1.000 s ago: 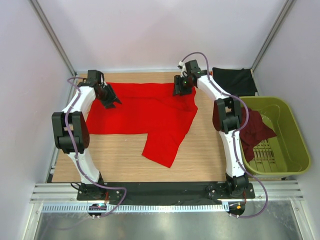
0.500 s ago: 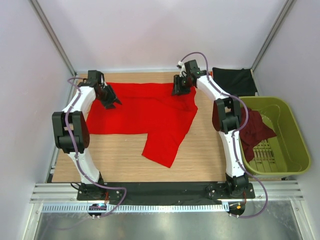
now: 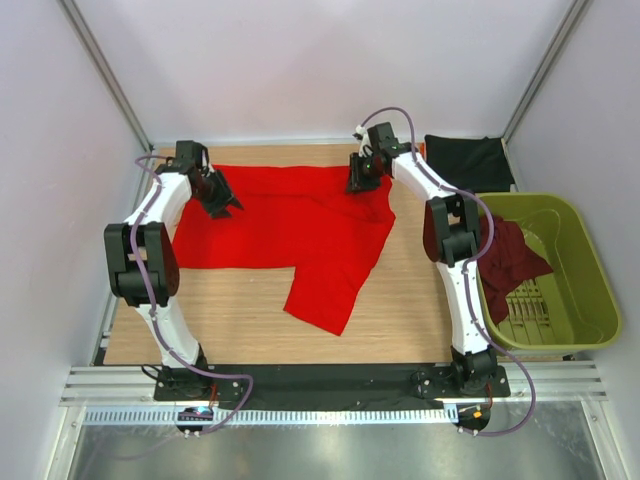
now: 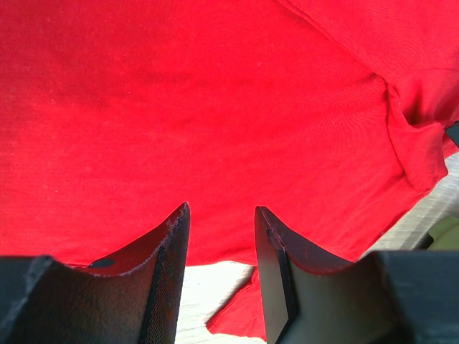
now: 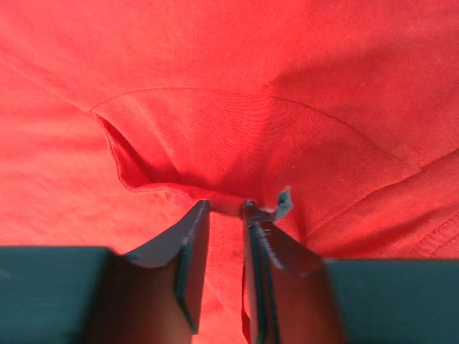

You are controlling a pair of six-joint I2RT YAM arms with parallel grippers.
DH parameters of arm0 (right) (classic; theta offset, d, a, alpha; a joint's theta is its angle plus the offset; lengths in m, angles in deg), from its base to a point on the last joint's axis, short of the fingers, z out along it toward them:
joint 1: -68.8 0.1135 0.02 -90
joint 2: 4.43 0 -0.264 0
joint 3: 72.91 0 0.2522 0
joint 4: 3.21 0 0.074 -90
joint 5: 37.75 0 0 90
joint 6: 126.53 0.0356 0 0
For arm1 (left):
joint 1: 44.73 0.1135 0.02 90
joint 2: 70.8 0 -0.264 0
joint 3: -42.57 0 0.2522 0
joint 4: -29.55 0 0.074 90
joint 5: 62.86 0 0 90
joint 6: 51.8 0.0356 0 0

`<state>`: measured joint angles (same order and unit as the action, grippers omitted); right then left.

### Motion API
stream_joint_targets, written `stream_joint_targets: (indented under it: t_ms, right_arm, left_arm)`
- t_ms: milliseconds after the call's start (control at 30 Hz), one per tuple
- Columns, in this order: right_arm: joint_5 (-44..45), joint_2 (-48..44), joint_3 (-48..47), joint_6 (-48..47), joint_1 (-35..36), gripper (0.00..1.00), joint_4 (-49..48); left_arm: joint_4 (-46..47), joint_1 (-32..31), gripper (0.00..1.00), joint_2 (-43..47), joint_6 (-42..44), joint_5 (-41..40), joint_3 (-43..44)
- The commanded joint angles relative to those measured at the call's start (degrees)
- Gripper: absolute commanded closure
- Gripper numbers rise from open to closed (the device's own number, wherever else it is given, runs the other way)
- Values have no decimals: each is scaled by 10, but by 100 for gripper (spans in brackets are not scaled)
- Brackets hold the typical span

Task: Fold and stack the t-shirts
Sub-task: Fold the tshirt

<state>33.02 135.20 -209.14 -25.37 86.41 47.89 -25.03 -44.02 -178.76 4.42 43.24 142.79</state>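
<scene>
Tabletop is largely covered by the red shirt; the basket at right is filled by a maroon shirt, a black shirt behind it. The left gripper is held spread over the red shirt, a fold of which the right gripper is still closing on.

- The red t-shirt runs off the left wrist picture at 9, 12 and 3 o'clock, so its outline cannot be followed there.
- In the right wrist view, a fold of that shirt sits at the tips of the right gripper. The fingers are still closing on it.
- From above, the left gripper, at 10 o'clock, is too small and dark to tell whether it touches the cloth.
- The maroon t-shirt in the basket is hidden on its 9 o'clock side by the right arm.
- The black t-shirt, at 1 o'clock, is too dark to make out its folds.
</scene>
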Motion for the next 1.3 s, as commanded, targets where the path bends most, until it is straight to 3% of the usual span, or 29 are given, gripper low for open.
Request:
stream_joint_targets:
  t_ms: [0,233,500,667,733,767,800,1033,1133,1267]
  right_arm:
    - [5,-15,-7,9,7,69,-12]
    - [10,-50,19,25,28,99,-3]
    - [30,-169,198,50,73,99,-35]
    - [41,-222,250,62,93,99,-40]
    - [51,-235,261,67,97,95,-38]
    - [57,-239,261,69,97,91,-35]
    - [68,-242,261,72,96,81,-30]
    - [128,-250,243,80,65,57,-3]
    - [156,-257,246,87,53,55,5]
    - [154,-261,274,97,10,62,-11]
  left_arm:
    - [-3,-2,57,1,9,10,21]
    - [-2,-2,58,2,6,9,20]
    - [11,-25,58,0,-5,15,16]
    - [21,-37,57,-2,-15,20,14]
    - [26,-46,57,-3,-21,20,13]
    - [28,-51,57,-2,-28,23,13]
    - [31,-60,57,-2,-32,25,13]
    - [72,-136,57,-21,-88,44,24]
    - [117,-156,57,-33,-138,51,6]
    - [182,-198,57,-55,-181,39,-12]
